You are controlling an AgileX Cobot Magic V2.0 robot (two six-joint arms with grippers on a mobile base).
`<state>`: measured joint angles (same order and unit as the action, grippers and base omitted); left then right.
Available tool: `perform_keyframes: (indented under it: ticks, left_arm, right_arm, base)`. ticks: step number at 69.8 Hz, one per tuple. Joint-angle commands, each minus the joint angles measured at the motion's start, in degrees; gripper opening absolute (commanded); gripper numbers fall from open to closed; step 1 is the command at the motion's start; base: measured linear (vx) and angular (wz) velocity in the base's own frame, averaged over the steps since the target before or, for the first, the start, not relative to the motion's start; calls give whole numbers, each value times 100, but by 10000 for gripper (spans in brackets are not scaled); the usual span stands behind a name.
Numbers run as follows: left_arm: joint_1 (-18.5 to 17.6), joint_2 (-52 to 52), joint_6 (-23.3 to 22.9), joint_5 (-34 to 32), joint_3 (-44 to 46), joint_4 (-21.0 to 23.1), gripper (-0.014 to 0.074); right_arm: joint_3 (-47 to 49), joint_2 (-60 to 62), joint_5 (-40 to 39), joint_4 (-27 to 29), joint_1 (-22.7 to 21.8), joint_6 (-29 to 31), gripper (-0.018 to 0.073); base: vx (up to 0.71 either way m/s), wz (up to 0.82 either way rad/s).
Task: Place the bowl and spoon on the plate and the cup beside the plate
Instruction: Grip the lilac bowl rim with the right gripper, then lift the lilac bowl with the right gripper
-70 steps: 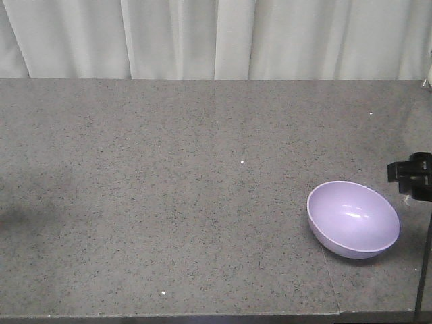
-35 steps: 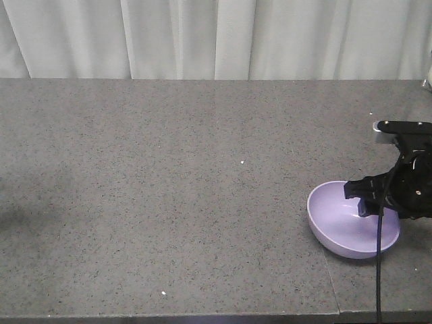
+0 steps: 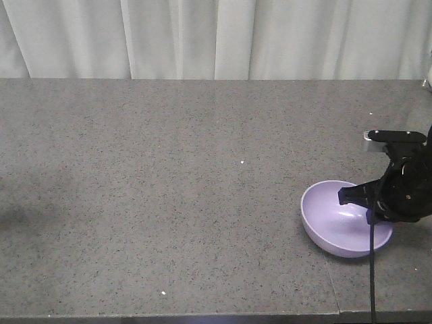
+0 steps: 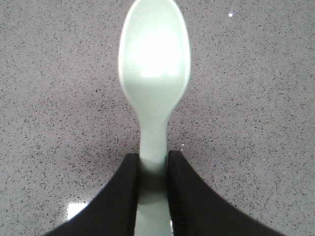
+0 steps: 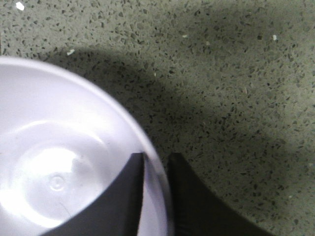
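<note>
The lavender bowl [image 3: 335, 228] sits at the table's right end, upright, its opening turned up. My right gripper [image 3: 360, 203] is shut on its right rim; in the right wrist view one finger is inside the bowl [image 5: 59, 147] and the other outside, the gripper [image 5: 156, 160] pinching the wall. In the left wrist view my left gripper [image 4: 153, 160] is shut on the handle of the pale mint-green spoon [image 4: 154, 54], head pointing away over the speckled tabletop. The plate and the cup are out of view.
A grey speckled table [image 3: 169, 169] spans the front view, with white curtains [image 3: 216, 37] behind it. A seam in the tabletop [image 3: 331, 283] runs just in front of the bowl. A black cable [image 3: 371, 270] hangs from the right arm.
My right gripper came in from the right edge, dropped onto the bowl's right rim and closed on it. The bowl has shifted slightly left since half a second ago.
</note>
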<state>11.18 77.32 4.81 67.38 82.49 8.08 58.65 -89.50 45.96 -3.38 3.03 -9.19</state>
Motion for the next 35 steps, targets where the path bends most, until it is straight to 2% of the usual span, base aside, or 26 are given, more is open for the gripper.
perform_keyframes:
  ticks: [1, 14, 35]
  left_arm:
    - [-7, -166, -40, -233, 153, 119, -6]
    - [-7, -166, -40, -233, 153, 119, -6]
    - [-7, -166, -40, -227, 153, 119, -6]
  right_arm:
    - [162, 304, -179, -50, -8, 16, -14]
    - [162, 963, -85, -45, -8, 16, -8]
    - [162, 2911, 302, -45, -8, -5, -6]
  base:
    - [0, 0]
    - [0, 0]
    - [0, 0]
